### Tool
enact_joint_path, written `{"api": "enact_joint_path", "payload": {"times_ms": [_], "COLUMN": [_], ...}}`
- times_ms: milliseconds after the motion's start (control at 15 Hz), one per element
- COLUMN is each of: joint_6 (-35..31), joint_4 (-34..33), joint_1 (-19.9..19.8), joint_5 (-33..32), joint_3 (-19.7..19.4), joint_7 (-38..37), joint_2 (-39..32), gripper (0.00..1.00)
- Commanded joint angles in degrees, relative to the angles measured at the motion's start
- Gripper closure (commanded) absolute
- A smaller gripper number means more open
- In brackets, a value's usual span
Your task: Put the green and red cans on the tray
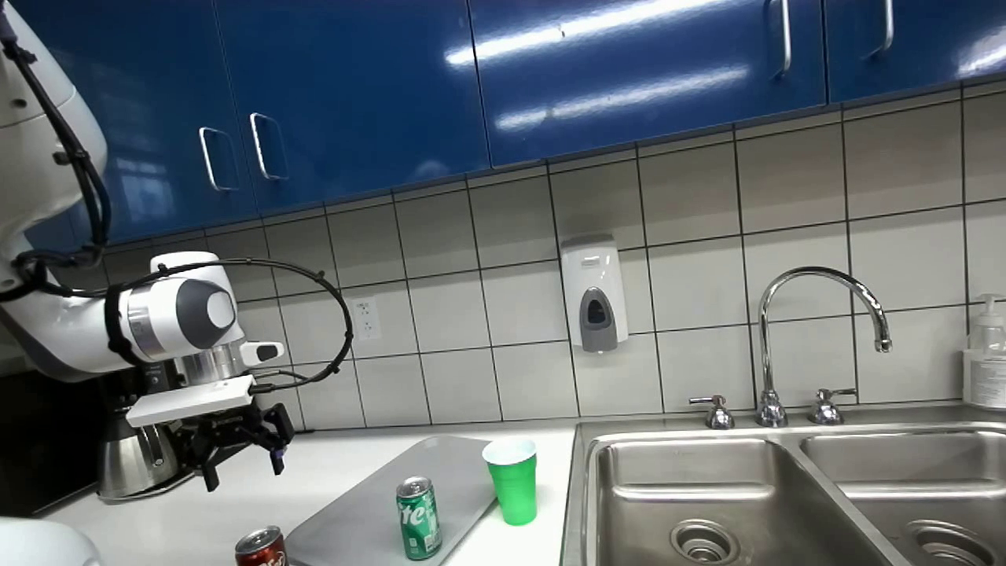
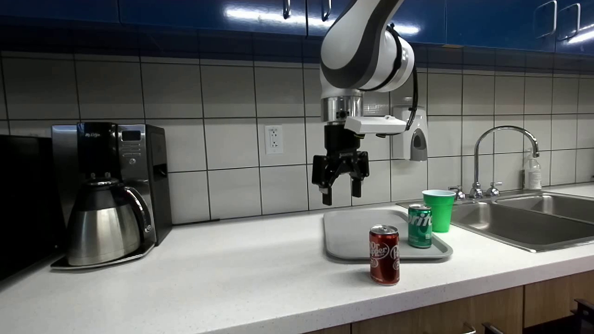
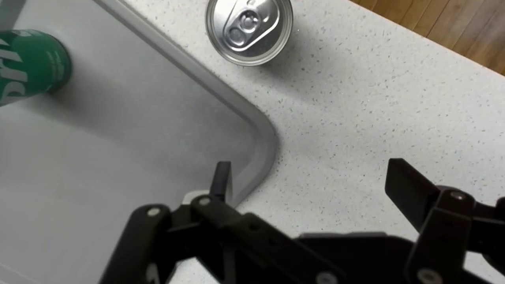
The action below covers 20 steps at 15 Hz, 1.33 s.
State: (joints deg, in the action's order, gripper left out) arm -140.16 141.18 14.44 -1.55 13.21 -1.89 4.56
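Observation:
The green can (image 2: 420, 226) stands upright on the grey tray (image 2: 357, 227), near its sink-side front corner. The red can (image 2: 384, 255) stands upright on the counter, just off the tray's front edge. Both cans also show in an exterior view, green (image 1: 419, 519) and red (image 1: 262, 548), the red one cut by the frame. In the wrist view the red can's top (image 3: 249, 31) is at the upper middle and the green can (image 3: 33, 65) is at the left, partly cut off. My gripper (image 2: 342, 199) is open and empty above the counter and tray; its fingers (image 3: 309, 169) are wide apart.
A green cup (image 2: 438, 211) stands beside the tray, towards the steel sink (image 2: 519, 222) with its tap (image 2: 478, 157). A coffee maker (image 2: 111, 208) stands at the far end of the counter (image 2: 232, 273). Blue cabinets (image 1: 338, 94) hang above.

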Motion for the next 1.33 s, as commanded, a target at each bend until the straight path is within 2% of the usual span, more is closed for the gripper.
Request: {"api": "enact_joint_path", "payload": {"times_ms": [0, 733, 1267], "joint_6": [1.9, -0.4, -2.9], "joint_4": [1.8, 8.3, 10.7], "joint_1": [-0.3, -1.2, -1.8], "joint_5": [0.0, 0.7, 1.8], "joint_3": [0.3, -1.2, -3.4], "joint_7": [-1.9, 0.6, 4.9], "joint_2": [1.9, 3.3, 3.4], "gripper": [0.0, 0.0, 0.0]}}
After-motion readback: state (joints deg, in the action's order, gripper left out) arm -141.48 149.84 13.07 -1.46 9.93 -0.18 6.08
